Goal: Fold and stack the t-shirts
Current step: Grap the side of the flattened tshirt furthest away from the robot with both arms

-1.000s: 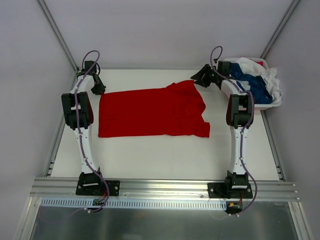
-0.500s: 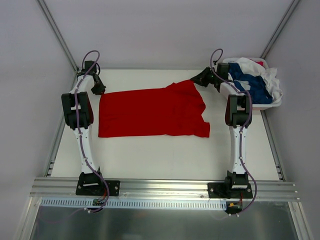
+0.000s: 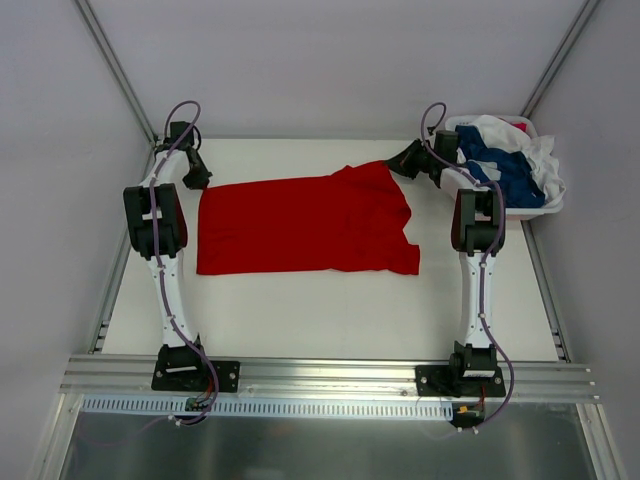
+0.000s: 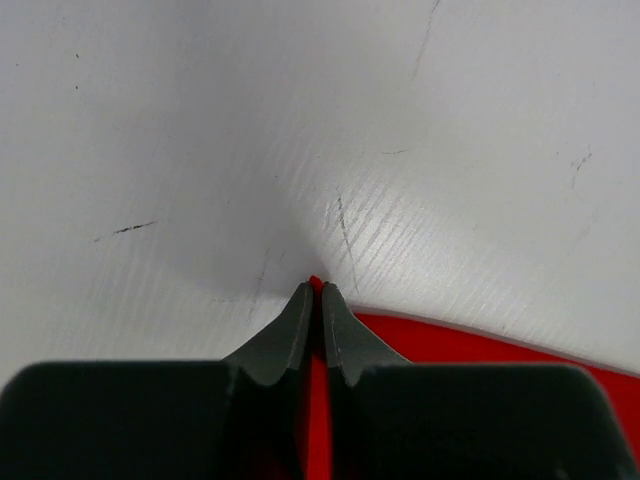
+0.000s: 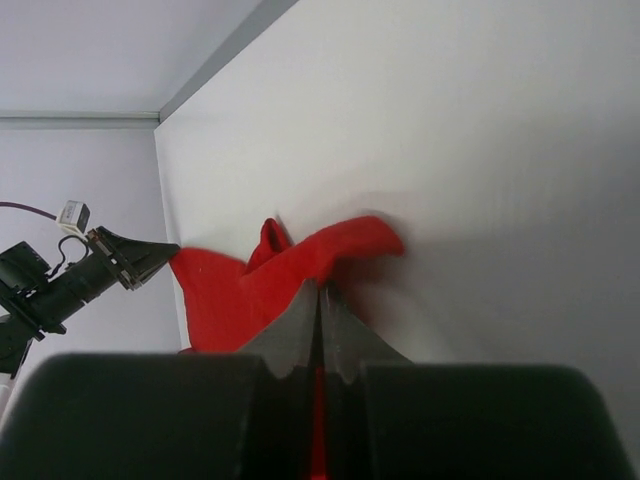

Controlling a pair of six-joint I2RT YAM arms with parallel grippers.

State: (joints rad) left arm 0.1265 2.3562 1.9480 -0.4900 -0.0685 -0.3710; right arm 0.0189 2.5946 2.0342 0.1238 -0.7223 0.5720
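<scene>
**Red t-shirt [image 3: 300,225]: both far corners pinched, lift them together**

The white table [image 3: 320,310] lies under me, and the shirt is spread almost flat on it. It lies between my two grippers and reaches from them back toward my bases. The basket [image 3: 545,208] with the other t-shirts [image 3: 505,165], dark blue and white, is just beside my right gripper [image 3: 400,160], on its outer side.

My left gripper [image 3: 197,180] is closed on the far corner on its own side; between its fingers I see a thin line of red. My right gripper is closed on the raised, wrinkled part at the other far corner, with red cloth between its tips too.

I judge the step is to carry this far edge toward me for the first fold. To do it well I should raise both grippers evenly, only a little above the table. I should keep the edge tight between them and move at one speed, so the cloth does not twist. My left pinch looks very shallow, so it may slip.
</scene>
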